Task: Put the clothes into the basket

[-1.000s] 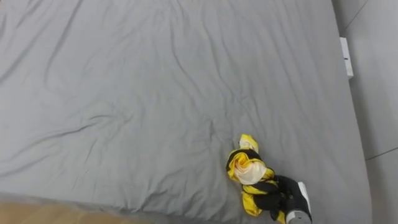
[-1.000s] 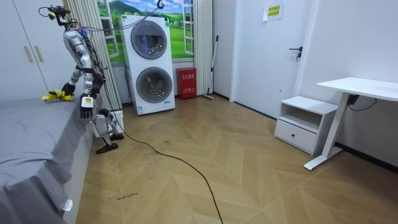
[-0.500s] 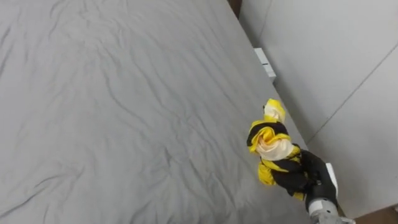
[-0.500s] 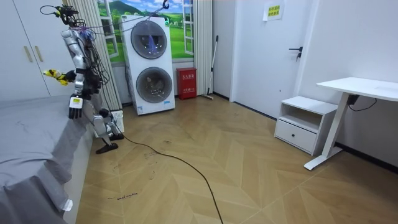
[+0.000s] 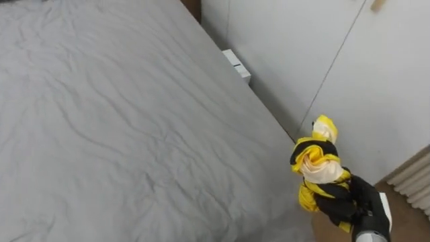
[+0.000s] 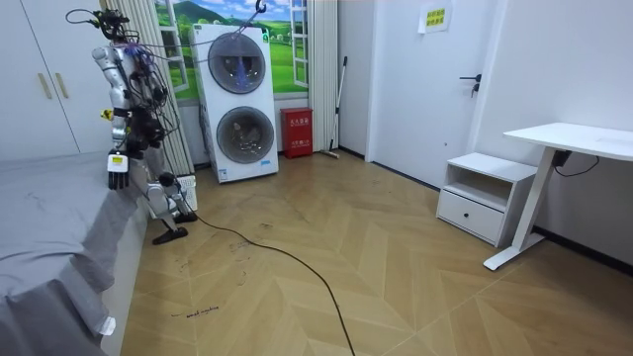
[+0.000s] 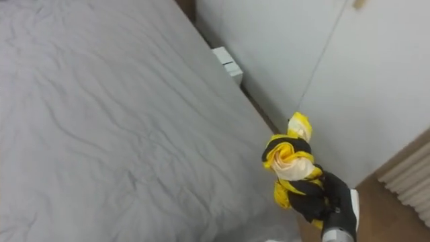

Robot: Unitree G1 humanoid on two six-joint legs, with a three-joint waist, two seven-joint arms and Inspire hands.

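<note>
A bundled yellow, black and white garment (image 5: 316, 161) hangs in the air just past the grey bed's (image 5: 121, 134) far edge, in front of the white wardrobe (image 5: 322, 60). My right hand (image 5: 349, 203) comes in from the lower right and is shut on the garment's lower end. In the room view a bit of the yellow garment (image 6: 104, 116) shows at chest height beside me. I stand at the bed's side near the curtain, and my left hand (image 6: 115, 176) hangs down by the mattress edge.
A small white box (image 5: 236, 66) sits low on the wall beside the bed. Curtain folds (image 5: 413, 181) show at the lower right. In the room view a stacked washer and dryer (image 6: 237, 104) stand behind me, with open wooden floor (image 6: 346, 257) beyond.
I have turned to my right, so the view swung from the bed toward the wardrobe. My right hand lifted the garment off the sheet and carried it past the bed's edge.
</note>
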